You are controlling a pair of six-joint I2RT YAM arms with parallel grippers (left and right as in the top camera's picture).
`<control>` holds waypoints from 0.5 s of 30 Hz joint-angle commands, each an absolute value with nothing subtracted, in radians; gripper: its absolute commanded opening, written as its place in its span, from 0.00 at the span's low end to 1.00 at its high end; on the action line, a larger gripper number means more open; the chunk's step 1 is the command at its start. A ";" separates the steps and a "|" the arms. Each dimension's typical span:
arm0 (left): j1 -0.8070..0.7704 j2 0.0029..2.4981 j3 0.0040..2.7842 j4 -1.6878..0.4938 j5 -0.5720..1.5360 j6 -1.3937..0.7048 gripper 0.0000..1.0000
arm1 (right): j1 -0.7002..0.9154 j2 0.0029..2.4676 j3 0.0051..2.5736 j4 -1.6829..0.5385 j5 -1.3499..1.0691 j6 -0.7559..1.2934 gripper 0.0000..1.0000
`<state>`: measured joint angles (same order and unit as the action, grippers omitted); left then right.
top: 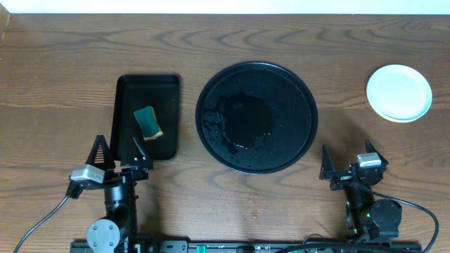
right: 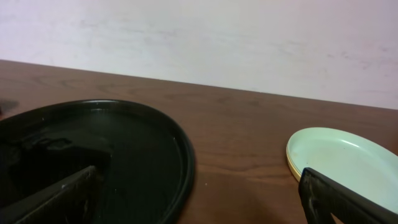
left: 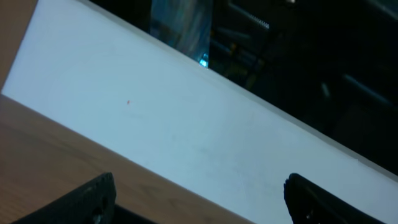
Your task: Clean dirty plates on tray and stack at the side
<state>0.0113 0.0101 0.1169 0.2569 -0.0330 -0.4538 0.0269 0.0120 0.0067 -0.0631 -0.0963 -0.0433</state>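
Note:
The plates (top: pixel 399 92) sit in one stack on the bare wood at the far right, a pale mint-blue one on top; the right wrist view shows the stack (right: pixel 339 158) with a pale yellow rim under the top plate. The large round black tray (top: pixel 256 117) lies mid-table with no plate on it, and its rim shows in the right wrist view (right: pixel 180 155). My left gripper (top: pixel 119 156) is open and empty near the front left. My right gripper (top: pixel 348 162) is open and empty near the front right, below the stack.
A smaller rectangular black tray (top: pixel 149 115) left of the round tray holds a teal sponge (top: pixel 148 122). The left wrist view shows only the table's far edge (left: pixel 56 149), a white wall and dark background.

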 commanded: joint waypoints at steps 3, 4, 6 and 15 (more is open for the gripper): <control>0.014 0.002 0.039 0.298 -0.038 -0.473 0.86 | 0.023 0.006 0.006 -0.067 -0.094 -0.031 0.99; 0.014 0.002 0.032 0.297 -0.038 -0.473 0.87 | 0.023 0.006 0.006 -0.067 -0.094 -0.031 0.99; 0.014 0.002 0.017 0.297 -0.039 -0.468 0.86 | 0.023 0.006 0.006 -0.067 -0.094 -0.031 0.99; 0.014 0.002 0.004 0.105 -0.032 -0.316 0.86 | 0.023 0.007 0.006 -0.067 -0.094 -0.031 0.99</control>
<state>0.0113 0.0101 0.0093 0.1581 -0.0330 -0.4244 0.0269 0.0120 0.0067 -0.0635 -0.0959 -0.0433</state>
